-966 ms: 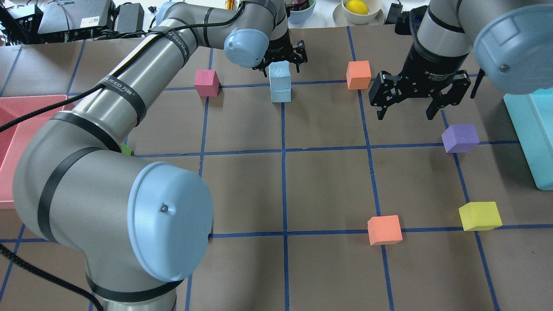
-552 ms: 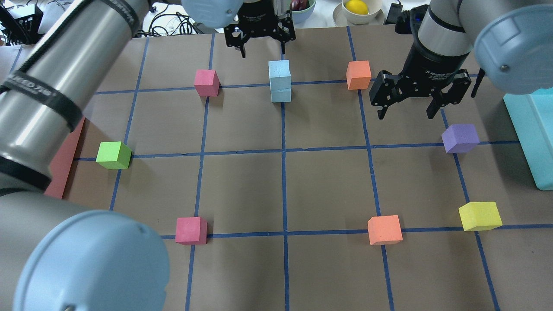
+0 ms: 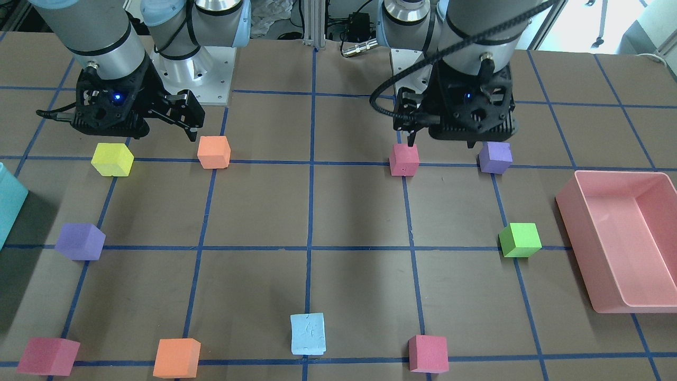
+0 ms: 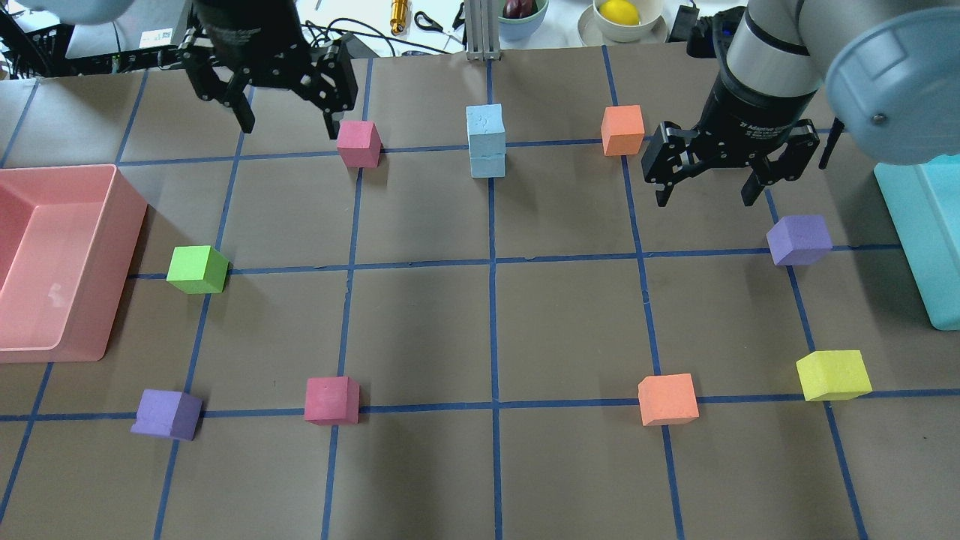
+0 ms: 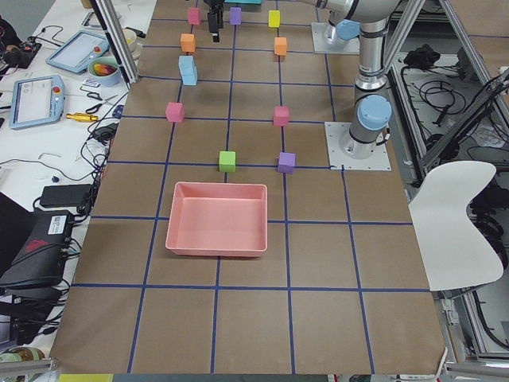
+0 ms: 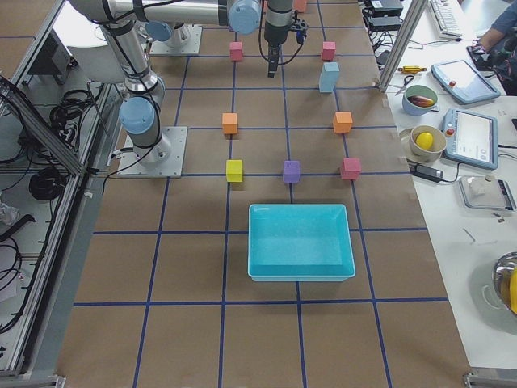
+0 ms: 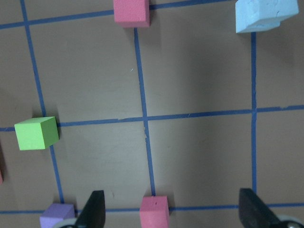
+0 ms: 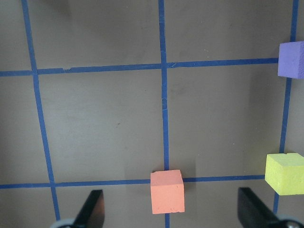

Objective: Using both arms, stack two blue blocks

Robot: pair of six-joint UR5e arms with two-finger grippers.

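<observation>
1. The two blue blocks [image 4: 486, 131] stand stacked, one on the other, at the far middle of the counter [image 4: 570, 322], apart from both tools.
2. The left tool [image 4: 289, 129] and the right tool [image 4: 705, 201] hang with jaws spread, gripping nothing.
3. The pink bin [image 4: 124, 277] and the teal bin [image 4: 911, 240] sit at opposite ends of the counter. A green cube [image 4: 196, 268] lies outside, near the pink one.
4. A white bowl [image 4: 646, 24] beyond the counter holds a yellow fruit [image 4: 619, 11].

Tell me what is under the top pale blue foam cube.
The other pale blue foam cube, standing on the brown table. Its top face is covered by the upper cube.
</observation>
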